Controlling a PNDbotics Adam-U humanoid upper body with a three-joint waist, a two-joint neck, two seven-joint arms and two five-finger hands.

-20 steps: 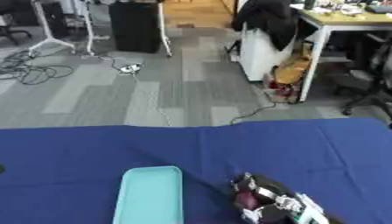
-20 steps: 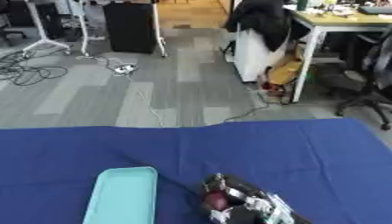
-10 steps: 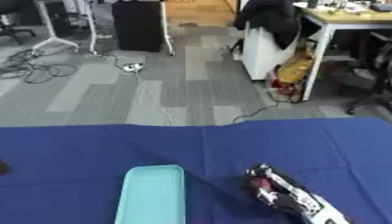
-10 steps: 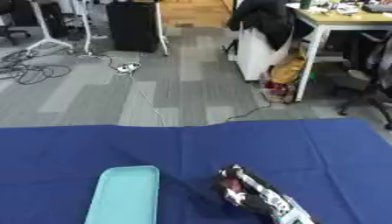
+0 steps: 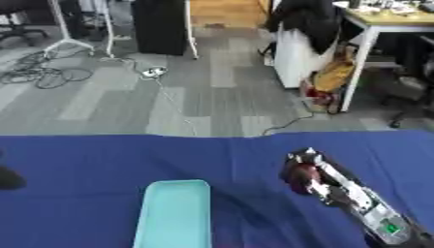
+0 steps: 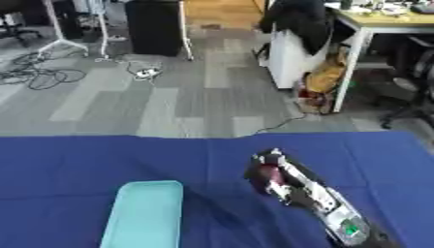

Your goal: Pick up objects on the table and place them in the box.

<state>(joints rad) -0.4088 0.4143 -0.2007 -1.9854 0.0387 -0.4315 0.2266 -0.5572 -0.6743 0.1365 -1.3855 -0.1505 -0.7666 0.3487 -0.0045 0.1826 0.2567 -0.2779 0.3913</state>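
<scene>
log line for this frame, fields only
right hand: over blue table, curled on dark red object | left hand: partly visible at left edge | light blue box: left of hand, apart

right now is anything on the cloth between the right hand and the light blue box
Nothing visible. Only bare blue tablecloth lies between the right hand, which seems to hold something dark red, and the light blue box to its left.

box point(image 5: 174, 215): near end cut off | right robot hand point(image 5: 302, 173): blurred, grip unclear
</scene>
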